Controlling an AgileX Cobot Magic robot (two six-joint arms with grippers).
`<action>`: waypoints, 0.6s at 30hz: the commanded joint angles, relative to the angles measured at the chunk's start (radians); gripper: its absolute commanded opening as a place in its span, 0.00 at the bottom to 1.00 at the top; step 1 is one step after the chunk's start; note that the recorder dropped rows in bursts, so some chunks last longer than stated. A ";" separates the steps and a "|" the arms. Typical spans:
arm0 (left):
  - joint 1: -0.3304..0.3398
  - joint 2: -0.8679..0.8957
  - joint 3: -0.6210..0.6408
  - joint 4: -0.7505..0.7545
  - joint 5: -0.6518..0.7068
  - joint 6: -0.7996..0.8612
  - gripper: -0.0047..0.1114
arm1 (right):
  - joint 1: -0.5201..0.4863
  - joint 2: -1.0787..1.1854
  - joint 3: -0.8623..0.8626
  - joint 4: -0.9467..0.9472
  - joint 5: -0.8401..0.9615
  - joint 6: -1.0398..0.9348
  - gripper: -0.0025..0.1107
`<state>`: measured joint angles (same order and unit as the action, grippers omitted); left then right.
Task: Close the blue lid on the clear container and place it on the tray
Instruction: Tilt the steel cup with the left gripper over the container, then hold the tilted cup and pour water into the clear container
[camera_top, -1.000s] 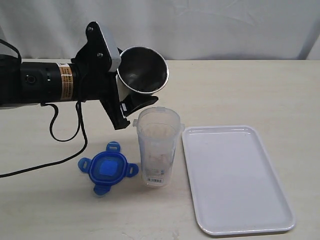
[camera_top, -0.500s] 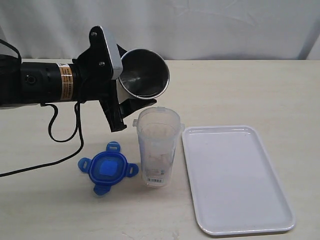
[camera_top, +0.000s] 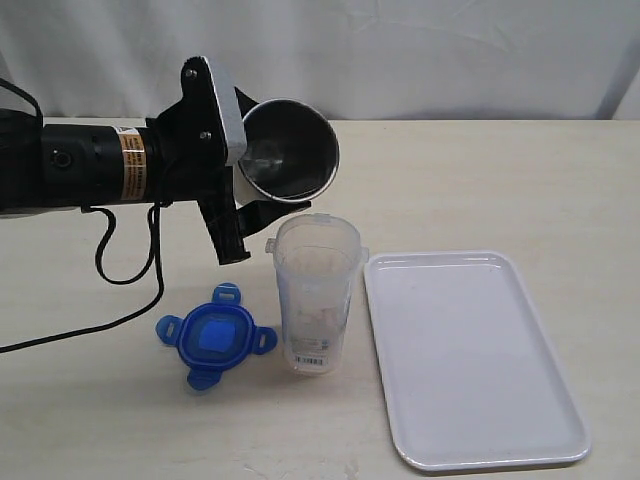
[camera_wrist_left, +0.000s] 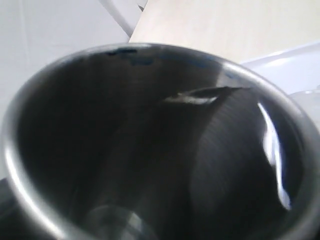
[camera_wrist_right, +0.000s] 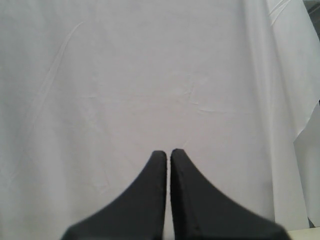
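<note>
Left gripper (camera_top: 262, 165) pinched a tilted shiny steel cup (camera_top: 292, 150) aloft near the tall clear plastic container (camera_top: 315, 295), which stood lidless between the blue four-flap plastic lid (camera_top: 215, 335) and flat white rectangular tray (camera_top: 470, 360); right gripper (camera_wrist_right: 169, 155) had its jaws pressed together.

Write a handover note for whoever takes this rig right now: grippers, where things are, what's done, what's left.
Left gripper holds the steel cup, tipped above the open container. Right gripper shut, empty.
Container upright on the table beside the tray, not on it; lid flat on the table on its other side.
Done: neither step. Left: pour from the cup, set it down, snap the lid on, move the container onto the tray.
</note>
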<state>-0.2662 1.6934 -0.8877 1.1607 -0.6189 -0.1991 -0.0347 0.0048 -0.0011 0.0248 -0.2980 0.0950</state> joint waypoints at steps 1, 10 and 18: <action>-0.002 -0.012 -0.013 -0.020 -0.001 0.019 0.04 | 0.003 -0.005 0.001 -0.002 0.009 0.002 0.06; -0.002 -0.012 -0.013 -0.020 -0.001 0.070 0.04 | 0.003 -0.005 0.001 -0.002 0.009 0.002 0.06; -0.002 -0.012 -0.013 -0.020 -0.001 0.094 0.04 | 0.003 -0.005 0.001 -0.002 0.009 0.002 0.06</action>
<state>-0.2662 1.6934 -0.8877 1.1607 -0.5795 -0.1137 -0.0347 0.0048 -0.0011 0.0248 -0.2980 0.0950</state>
